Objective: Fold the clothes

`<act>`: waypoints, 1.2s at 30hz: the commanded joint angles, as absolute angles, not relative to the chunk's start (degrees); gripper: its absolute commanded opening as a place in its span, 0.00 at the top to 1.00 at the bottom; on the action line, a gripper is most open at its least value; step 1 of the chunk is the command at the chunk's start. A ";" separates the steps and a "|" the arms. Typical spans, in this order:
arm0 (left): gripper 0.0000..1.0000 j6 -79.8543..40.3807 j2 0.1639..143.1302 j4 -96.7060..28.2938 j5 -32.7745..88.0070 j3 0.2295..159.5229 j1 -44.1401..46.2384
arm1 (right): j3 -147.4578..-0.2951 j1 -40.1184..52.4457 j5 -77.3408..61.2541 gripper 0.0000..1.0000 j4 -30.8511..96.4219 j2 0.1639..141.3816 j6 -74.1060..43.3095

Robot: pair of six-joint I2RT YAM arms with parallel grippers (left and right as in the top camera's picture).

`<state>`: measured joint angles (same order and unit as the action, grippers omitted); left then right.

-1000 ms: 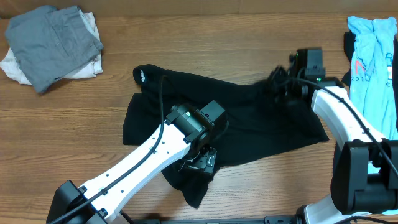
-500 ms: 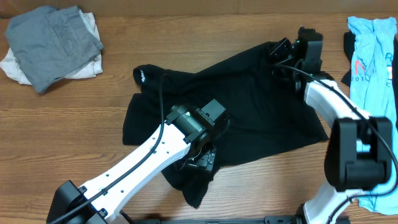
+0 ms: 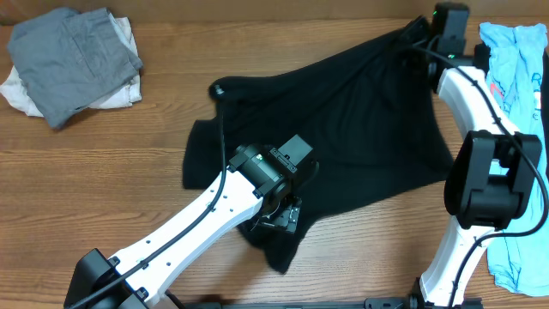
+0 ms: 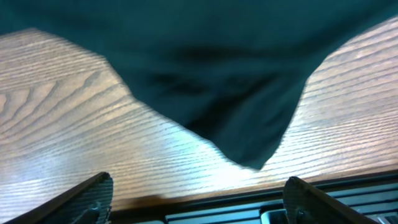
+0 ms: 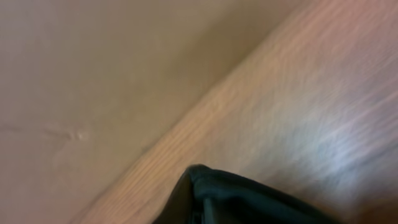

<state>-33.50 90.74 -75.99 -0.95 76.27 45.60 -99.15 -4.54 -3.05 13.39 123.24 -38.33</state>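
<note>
Black T-shirt (image 3: pixel 343 129) dragged far-right | right claw (image 3: pixel 426 31) pinching its corner (fingers hidden) | left claw (image 4: pixel 198 183) wide open

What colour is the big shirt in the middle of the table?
Black, with a small white mark. The overhead view shows the T-shirt best.

The black T-shirt (image 3: pixel 343 129) lies spread and rumpled, one corner stretched toward far right.

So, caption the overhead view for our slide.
Right gripper grips the far corner of a black T-shirt; open left gripper hovers over it.
</note>
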 commanded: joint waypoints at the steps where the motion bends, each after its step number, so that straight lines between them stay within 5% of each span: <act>1: 0.07 -32.99 89.97 -74.78 -1.89 76.97 45.23 | -102.74 -5.32 -0.05 0.53 15.38 122.89 -34.04; 3: 0.05 -32.99 89.97 -74.06 -1.89 76.97 45.23 | -102.74 -5.32 -0.03 0.14 17.15 122.89 -34.02; 4: 0.04 -32.99 89.97 -73.73 -1.91 76.97 45.23 | -102.74 -5.32 -0.03 0.03 17.87 122.91 -34.02; 11: 0.03 -32.77 90.00 -69.71 -3.79 76.97 45.23 | -107.87 -5.45 1.69 0.00 28.08 122.80 -31.05; 14: 0.12 -32.82 90.00 -67.02 -6.35 76.97 44.73 | -114.02 -5.43 1.65 0.00 38.70 122.80 -31.00; 18: 0.60 -32.80 90.67 -63.29 -7.09 76.97 40.66 | -122.37 -5.43 1.19 0.00 54.39 122.78 -31.03; 20: 0.80 -32.75 91.77 -61.87 -6.72 76.97 37.01 | -125.40 -5.43 0.34 0.12 60.90 122.69 -31.03; 22: 0.96 -30.94 93.47 -60.18 -3.88 76.97 32.99 | -127.46 -5.43 -1.26 0.43 66.50 122.48 -31.00; 25: 0.96 -26.83 96.88 -57.12 -0.19 76.97 27.64 | -127.79 -5.43 -1.80 0.80 73.06 122.23 -30.15; 30: 0.96 -26.55 102.78 -54.35 2.72 76.97 22.52 | -124.64 -5.43 -1.50 0.96 81.25 122.50 -27.99; 36: 0.96 -26.35 109.36 -53.65 3.49 76.97 19.11 | -116.60 -5.61 -0.05 0.96 79.75 122.50 -28.05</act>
<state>-27.88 106.37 -53.93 1.98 76.29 20.62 -119.90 -5.26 -1.21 80.66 123.26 -28.67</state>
